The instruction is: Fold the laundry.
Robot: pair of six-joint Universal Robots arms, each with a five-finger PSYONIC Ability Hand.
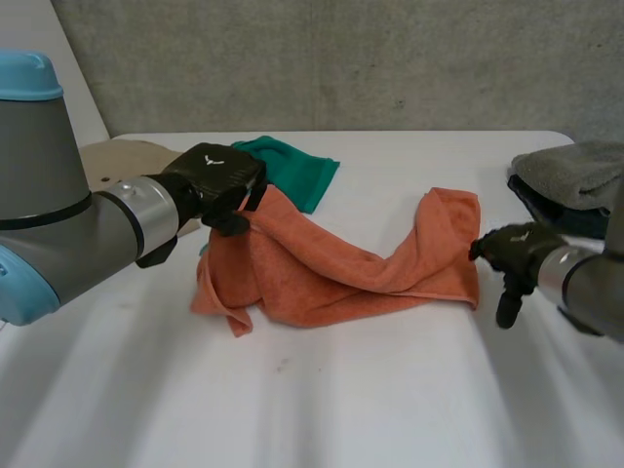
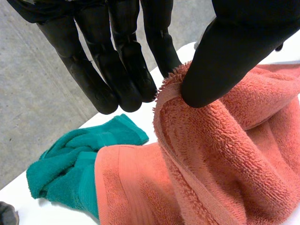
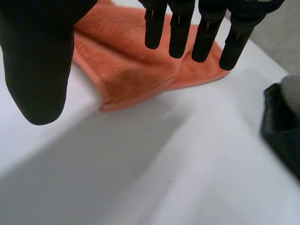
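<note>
Right hand (image 1: pixel 517 261) hovers nearest, fingers straight and spread, holding nothing, just beside the right end of the orange towel (image 1: pixel 322 268). That towel lies rumpled and unfolded across the middle of the white table (image 1: pixel 390 409), its left edge lifted where the left hand (image 1: pixel 216 180) pinches it between thumb and straight fingers. Farther back sits a bunched green cloth (image 1: pixel 297 168); at the far right, a grey pile (image 1: pixel 575 171). Folding looks barely begun: the towel likely needs spreading flat first.

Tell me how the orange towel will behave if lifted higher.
Probably floppy: the orange towel sags in a curve from the left hand, which pinches its edge, down to the table. Likely not slippery: its looped pile looks grippy. Pushed, it would probably bunch.
</note>
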